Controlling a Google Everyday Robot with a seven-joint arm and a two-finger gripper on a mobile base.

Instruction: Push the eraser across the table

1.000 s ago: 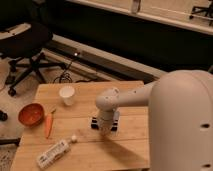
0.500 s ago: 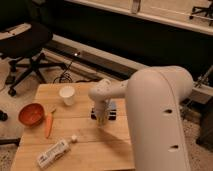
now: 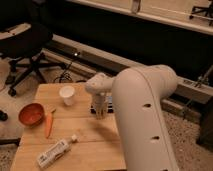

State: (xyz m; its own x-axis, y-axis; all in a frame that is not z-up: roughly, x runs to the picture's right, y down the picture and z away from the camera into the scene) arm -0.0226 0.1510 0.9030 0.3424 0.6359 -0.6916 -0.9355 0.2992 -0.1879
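Observation:
My gripper (image 3: 100, 109) hangs from the big white arm and points down at the middle of the light wooden table (image 3: 95, 142). A small dark block, the eraser (image 3: 108, 107), lies right at the gripper, mostly hidden behind it. Only its two ends show. The gripper's tip is at the level of the table top, against or just in front of the eraser.
A white paper cup (image 3: 66, 94) stands at the table's far left. An orange bowl (image 3: 31, 114) and a carrot (image 3: 48, 125) lie at the left edge. A white tube (image 3: 52, 153) lies at the front left. An office chair (image 3: 25, 45) stands on the floor beyond.
The arm has swung so that its white body fills less of the right side. The gripper and the dark eraser have shifted a little towards the far edge of the table.

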